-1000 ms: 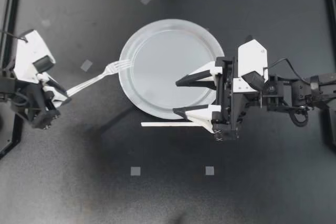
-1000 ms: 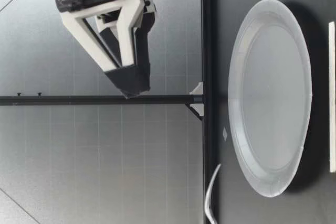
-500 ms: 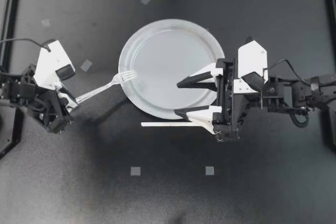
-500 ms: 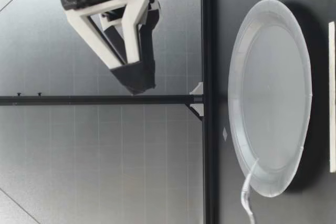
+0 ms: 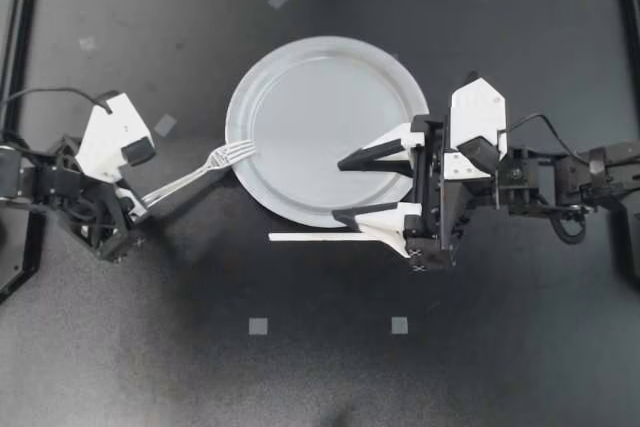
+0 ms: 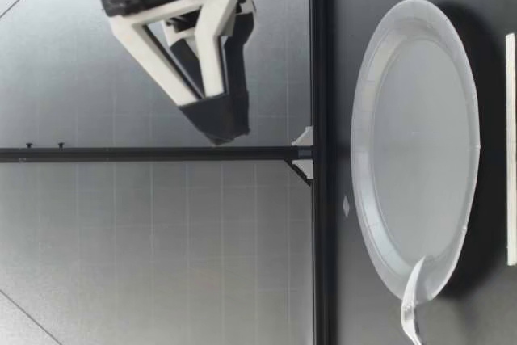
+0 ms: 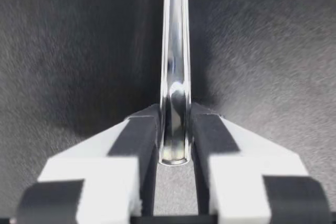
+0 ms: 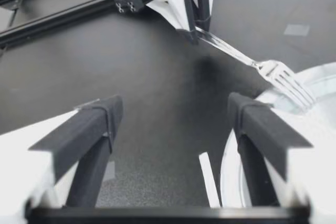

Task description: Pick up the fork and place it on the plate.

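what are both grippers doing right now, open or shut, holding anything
Left gripper: shut on the fork, gripping the end of its handle.
Right gripper: open, holding nothing, raised above the plate.

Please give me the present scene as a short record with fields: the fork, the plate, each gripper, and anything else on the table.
fork: metal; handle end clamped in my left gripper; tines reach over the rim of the plate
plate: round, pale, in the middle of the table
left gripper: shut on the fork's handle
right gripper: open, holds nothing, above the plate's edge
other: white strip lies flat on the table beside the plate
task state: fork not yet released onto the plate
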Available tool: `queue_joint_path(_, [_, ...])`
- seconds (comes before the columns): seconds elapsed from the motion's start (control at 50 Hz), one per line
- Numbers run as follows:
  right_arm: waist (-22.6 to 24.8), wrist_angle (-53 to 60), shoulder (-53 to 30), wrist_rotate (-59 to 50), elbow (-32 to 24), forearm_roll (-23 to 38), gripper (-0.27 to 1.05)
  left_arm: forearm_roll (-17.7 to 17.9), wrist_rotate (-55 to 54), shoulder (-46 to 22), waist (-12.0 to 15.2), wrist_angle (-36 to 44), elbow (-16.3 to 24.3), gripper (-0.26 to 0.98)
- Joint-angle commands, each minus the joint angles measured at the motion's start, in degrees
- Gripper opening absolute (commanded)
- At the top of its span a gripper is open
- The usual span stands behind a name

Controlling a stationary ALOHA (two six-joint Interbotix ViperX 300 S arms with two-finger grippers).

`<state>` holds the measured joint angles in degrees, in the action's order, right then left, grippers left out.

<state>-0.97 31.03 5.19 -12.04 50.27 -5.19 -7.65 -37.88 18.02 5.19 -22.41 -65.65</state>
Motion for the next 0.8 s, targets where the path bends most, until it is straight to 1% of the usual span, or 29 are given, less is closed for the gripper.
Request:
queue_joint_path(0.0, [0.4, 0.2, 0.5, -0.2, -0.8, 0.2, 0.78, 1.3, 0.0, -1.4, 0.1, 0.8, 1.1, 0.05])
queue_joint_path(0.1, [0.4, 0.3, 0.5, -0.2, -0.9, 0.3, 0.78, 2.6, 0.2, -4.0, 0.1, 1.6, 1.8, 0.05])
queue_joint_path(0.24, [0.4, 0.0, 0.4, -0.2, -0.8, 0.3, 0.78, 2.6, 0.6, -4.8, 0.0, 2.9, 2.7, 0.09])
queue_joint_path(0.32, [0.6, -0.4, 0.4, -0.2, -0.7, 0.3, 0.78, 2.8, 1.2, -4.7, 0.0, 3.3, 3.0, 0.17])
queue_joint_path(0.52, [0.8, -0.5, 0.4, -0.2, -0.6, 0.3, 0.78, 3.3, 1.2, -4.6, 0.0, 3.3, 3.3, 0.45])
queue_joint_path(0.56, [0.7, -0.5, 0.4, -0.2, -0.6, 0.3, 0.78, 3.3, 1.2, -4.6, 0.0, 3.2, 3.4, 0.48])
queue_joint_path(0.6, [0.8, -0.5, 0.4, -0.3, -0.6, 0.3, 0.78, 3.3, 1.2, -4.6, 0.0, 3.2, 3.5, 0.49])
queue_joint_path(0.78, [0.8, -0.5, 0.5, -0.3, -0.6, 0.3, 0.78, 3.3, 1.3, -4.3, 0.0, 2.8, 3.7, 0.49])
